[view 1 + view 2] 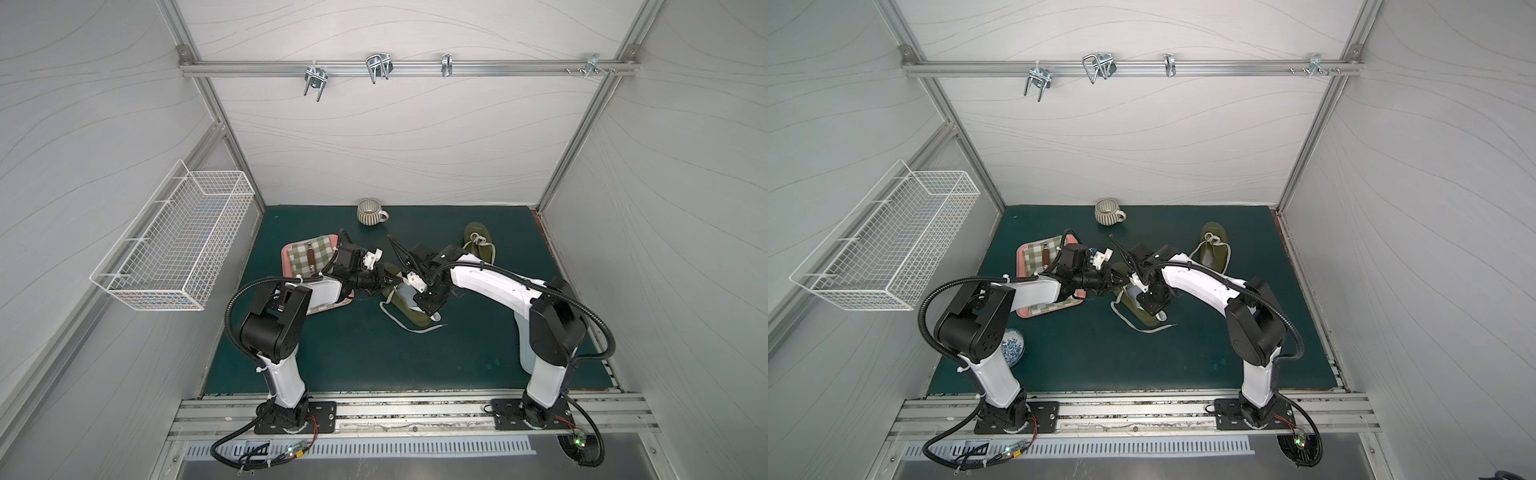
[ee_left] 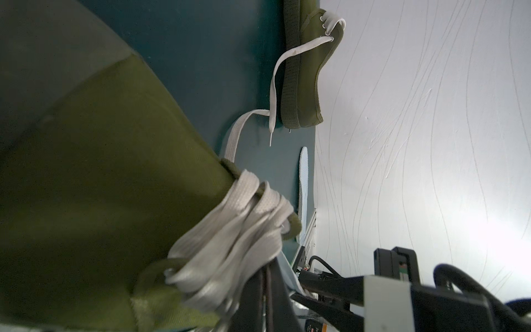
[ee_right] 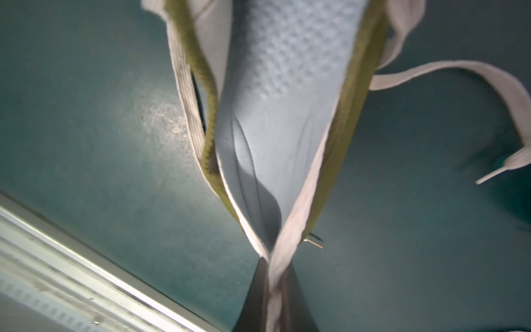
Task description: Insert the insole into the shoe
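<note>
**Right gripper** (image 3: 271,268): clenched on the rear edge of the insole (image 3: 275,100), pinching the pale blue foam into a crease between its dark fingers (image 3: 253,310). From above it sits over the heel end of the shoe (image 1: 415,321).

**Insole:** pale blue, dimpled face up, lying along the shoe's opening with the olive collar on either side. The rear end is lifted and folded at the pinch. The front end runs toward the toe, and I cannot tell how far it reaches.

**Shoe:** olive canvas with white laces (image 2: 230,230), near the middle of the teal mat (image 1: 332,353), toe toward the back wall and a little to the left. One loose lace end trails on the mat beside the heel.

**Left gripper** (image 2: 267,290): closed tight at the laced front of the shoe, with the bunched laces pressed against its fingers. It reaches in from the tray side.

**Second shoe** (image 1: 478,248): same olive, standing well apart toward the back right of the mat.

**Second insole** (image 2: 303,178): pale blue, flat on the mat near the right-hand wall.

**Tray** (image 1: 285,254): pink, to the left of the shoe and partly under the left arm. It carries a checked cloth (image 1: 307,249) with a brown-handled tool (image 1: 310,258) lying on it.

**Mug** (image 1: 370,212): ribbed, at the back edge of the mat.

**Blue-and-white ceramic piece** (image 1: 1013,347): on the mat, partly hidden behind the left arm.

**Wire basket** (image 1: 174,245): white, fixed to the left wall.
</note>
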{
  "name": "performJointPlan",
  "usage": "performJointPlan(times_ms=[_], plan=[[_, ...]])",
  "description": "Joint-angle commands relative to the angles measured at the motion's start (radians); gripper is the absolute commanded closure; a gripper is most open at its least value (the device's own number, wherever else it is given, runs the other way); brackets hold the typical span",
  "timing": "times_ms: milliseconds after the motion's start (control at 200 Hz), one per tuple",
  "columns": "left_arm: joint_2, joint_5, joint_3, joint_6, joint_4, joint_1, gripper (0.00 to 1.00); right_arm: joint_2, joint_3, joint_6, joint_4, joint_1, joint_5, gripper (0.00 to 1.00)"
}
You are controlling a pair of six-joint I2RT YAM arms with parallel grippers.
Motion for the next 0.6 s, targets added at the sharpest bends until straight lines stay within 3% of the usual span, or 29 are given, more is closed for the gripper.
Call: performJointPlan(times_ms=[0,195,595], plan=[[-0.033,0.010,-0.003,-0.018,0.049,-0.010,1.00,0.007,0.017,0.065,-0.035,-0.036,-0.081,1.00],[-0.065,-0.001,0.001,0.011,0.020,-0.019,1.00,0.004,0.001,0.099,-0.007,-0.059,-0.143,1.00],[-0.032,0.020,0.013,-0.003,0.042,-0.028,1.00,0.095,0.088,-0.005,0.061,-0.054,-0.142,1.00]])
